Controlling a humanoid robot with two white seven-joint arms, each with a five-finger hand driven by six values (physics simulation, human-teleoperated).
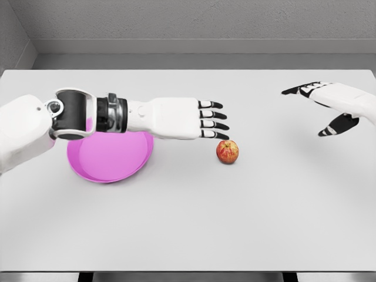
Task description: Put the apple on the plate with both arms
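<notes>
A red-yellow apple [227, 151] sits on the white table, right of centre. A magenta plate [111, 158] lies to its left, partly covered by my left forearm. My left hand [212, 120] reaches across the plate, fingers straight and spread, fingertips just above and left of the apple, holding nothing. My right hand [320, 108] hovers at the far right, well apart from the apple, fingers extended and thumb hanging down, holding nothing.
The white table [194, 223] spans the view, its front edge at the bottom. A grey wall runs behind the table's far edge.
</notes>
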